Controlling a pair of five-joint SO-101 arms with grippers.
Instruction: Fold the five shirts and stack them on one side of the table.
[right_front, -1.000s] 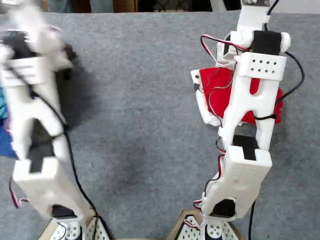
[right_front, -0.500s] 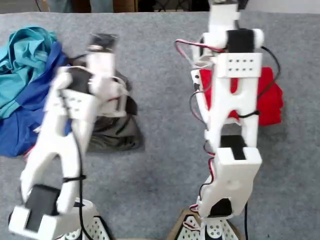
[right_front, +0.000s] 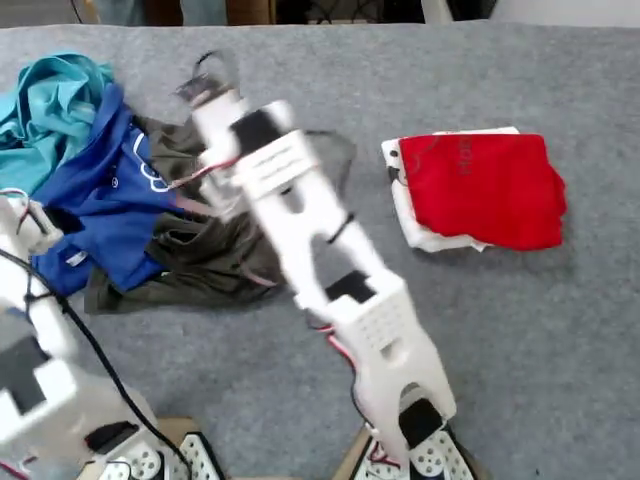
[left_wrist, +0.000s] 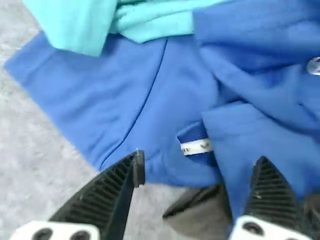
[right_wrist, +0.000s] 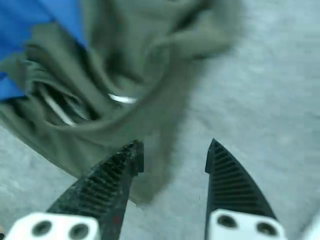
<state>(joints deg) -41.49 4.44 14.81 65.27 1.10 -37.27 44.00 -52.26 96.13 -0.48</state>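
High view looks down on a grey table (right_front: 520, 340) with five shirts on it in two groups. A crumpled blue shirt (right_front: 105, 200) lies toward the far left of the table. A teal shirt (right_front: 45, 110) is bunched against the blue shirt's far left side, touching it. A dark olive shirt (right_front: 215, 260) lies loose and rumpled on the blue shirt's right, touching it and running along its near edge. Well to the right of the blue shirt, across bare table, a folded red shirt (right_front: 480, 190) sits on top of a folded white shirt (right_front: 420, 235). The white shirt's edges stick out on the side that faces the blue shirt.

The right arm (right_front: 340, 290) slants from its base at the near edge toward the blue shirt, its far end above the olive shirt. In the right wrist view the right gripper (right_wrist: 175, 145) has its fingers spread apart with nothing between them. It hangs over the olive shirt's edge where the cloth meets the table, with a strip of the blue shirt beyond.

The left arm (right_front: 30, 380) stands on the near side of the blue shirt. In the left wrist view the left gripper (left_wrist: 200, 157) is spread wide and empty above the blue shirt's near edge. A small white tag (left_wrist: 195, 146) on the blue shirt shows between the fingers, and a fold of the olive shirt pokes out from under that edge.
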